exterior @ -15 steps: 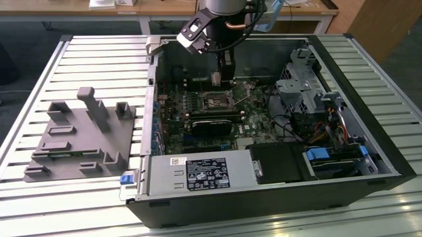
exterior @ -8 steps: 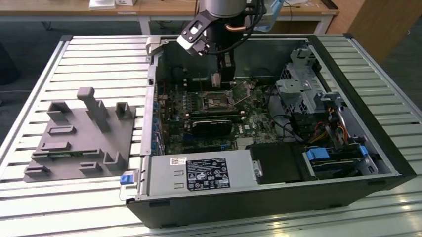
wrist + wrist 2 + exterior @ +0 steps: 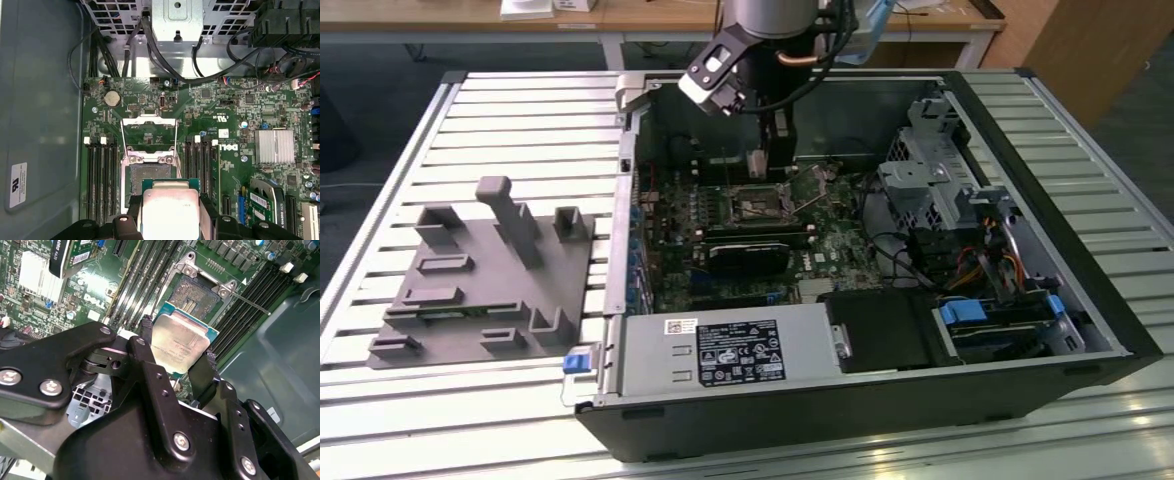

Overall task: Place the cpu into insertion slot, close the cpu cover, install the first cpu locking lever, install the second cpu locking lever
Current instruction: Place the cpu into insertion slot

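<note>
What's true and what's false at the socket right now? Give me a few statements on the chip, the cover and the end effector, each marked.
The end effector is shut on the small square silver-topped cpu. True.
The cpu is seated in the square black insertion slot. False: the slot is bare, and the cpu is held clear of it.
The thin silver metal-frame cpu cover is closed over the slot. False: it is swung open.
Long narrow black memory slots flank the insertion slot on both sides. True.
</note>
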`<control>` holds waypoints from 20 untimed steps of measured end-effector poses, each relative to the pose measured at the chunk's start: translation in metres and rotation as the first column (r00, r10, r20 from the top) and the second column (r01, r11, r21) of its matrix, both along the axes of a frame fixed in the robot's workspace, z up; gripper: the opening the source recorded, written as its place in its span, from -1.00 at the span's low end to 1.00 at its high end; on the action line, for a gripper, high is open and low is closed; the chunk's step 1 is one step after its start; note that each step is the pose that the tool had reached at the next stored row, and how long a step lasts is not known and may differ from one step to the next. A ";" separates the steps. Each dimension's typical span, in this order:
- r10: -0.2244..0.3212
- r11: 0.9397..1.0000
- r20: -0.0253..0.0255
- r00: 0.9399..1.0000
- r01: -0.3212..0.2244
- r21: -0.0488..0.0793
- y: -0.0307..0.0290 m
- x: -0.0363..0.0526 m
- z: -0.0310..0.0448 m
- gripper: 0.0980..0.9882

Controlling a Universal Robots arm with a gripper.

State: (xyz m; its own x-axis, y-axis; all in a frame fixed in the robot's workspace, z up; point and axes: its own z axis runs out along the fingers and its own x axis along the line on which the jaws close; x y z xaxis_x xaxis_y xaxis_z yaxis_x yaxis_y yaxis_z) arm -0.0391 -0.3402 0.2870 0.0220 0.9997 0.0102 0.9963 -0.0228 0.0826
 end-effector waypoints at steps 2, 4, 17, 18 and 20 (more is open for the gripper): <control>0.001 1.000 0.000 1.000 -0.001 0.000 0.0000 0.0000 -0.0007 -0.01; 0.003 1.000 0.000 1.000 -0.003 0.000 0.0001 0.0000 -0.0014 -0.01; 0.026 1.000 0.000 1.000 -0.026 0.000 0.0040 0.0000 -0.0088 -0.01; 0.027 1.000 0.000 1.000 -0.027 0.000 0.0046 0.0000 -0.0094 -0.01; 0.030 1.000 0.000 1.000 -0.030 0.000 0.0056 0.0000 -0.0108 -0.01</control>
